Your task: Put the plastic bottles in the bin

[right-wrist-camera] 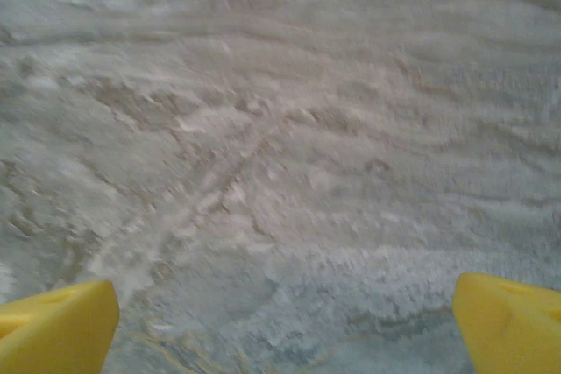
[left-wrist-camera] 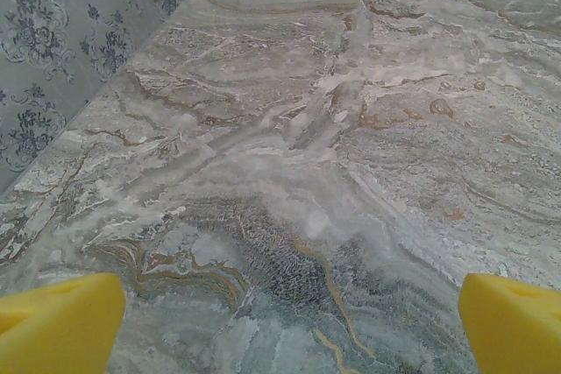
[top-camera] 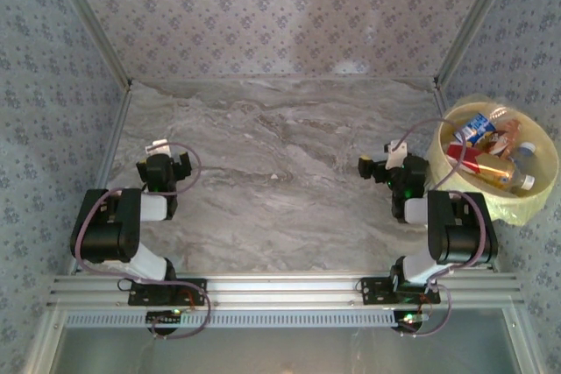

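My left pincer (top-camera: 170,153) hangs over the left side of the marbled grey tabletop (top-camera: 280,181), near the patterned wall (top-camera: 53,85). Its jaws are spread wide and grip nothing. From its wrist camera, the left pincer (left-wrist-camera: 289,326) shows its two yellow pads (left-wrist-camera: 61,326) at the bottom corners, far apart, with bare stone between them.

My right pincer (top-camera: 377,159) hangs over the right side of the tabletop, just beside the bin (top-camera: 545,142). It is spread just as wide and also grips nothing. From its wrist camera, the right pincer (right-wrist-camera: 285,321) has its yellow pads (right-wrist-camera: 57,321) well apart, with blurred stone between them.

The pale-yellow bin stands at the far right, close to my right arm (top-camera: 451,229). The plastic bottles (top-camera: 486,151) lie heaped inside it. I can pick out a blue label, a red one and an amber one.
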You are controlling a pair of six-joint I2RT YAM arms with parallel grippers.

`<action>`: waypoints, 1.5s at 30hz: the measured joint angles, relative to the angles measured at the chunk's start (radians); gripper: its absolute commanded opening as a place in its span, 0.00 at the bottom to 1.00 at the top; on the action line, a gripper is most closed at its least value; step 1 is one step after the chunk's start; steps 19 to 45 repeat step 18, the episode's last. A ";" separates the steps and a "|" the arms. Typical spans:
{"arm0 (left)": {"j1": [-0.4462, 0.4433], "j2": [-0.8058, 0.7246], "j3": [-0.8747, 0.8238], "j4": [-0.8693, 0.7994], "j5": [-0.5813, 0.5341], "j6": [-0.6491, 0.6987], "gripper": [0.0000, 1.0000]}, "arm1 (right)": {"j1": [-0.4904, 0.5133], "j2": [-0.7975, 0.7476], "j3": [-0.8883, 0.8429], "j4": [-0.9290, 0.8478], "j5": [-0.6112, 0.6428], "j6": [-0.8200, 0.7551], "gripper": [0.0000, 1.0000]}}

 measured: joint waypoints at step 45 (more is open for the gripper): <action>0.000 0.000 0.000 0.000 0.000 0.000 0.98 | 0.021 0.008 0.025 -0.006 0.174 0.045 1.00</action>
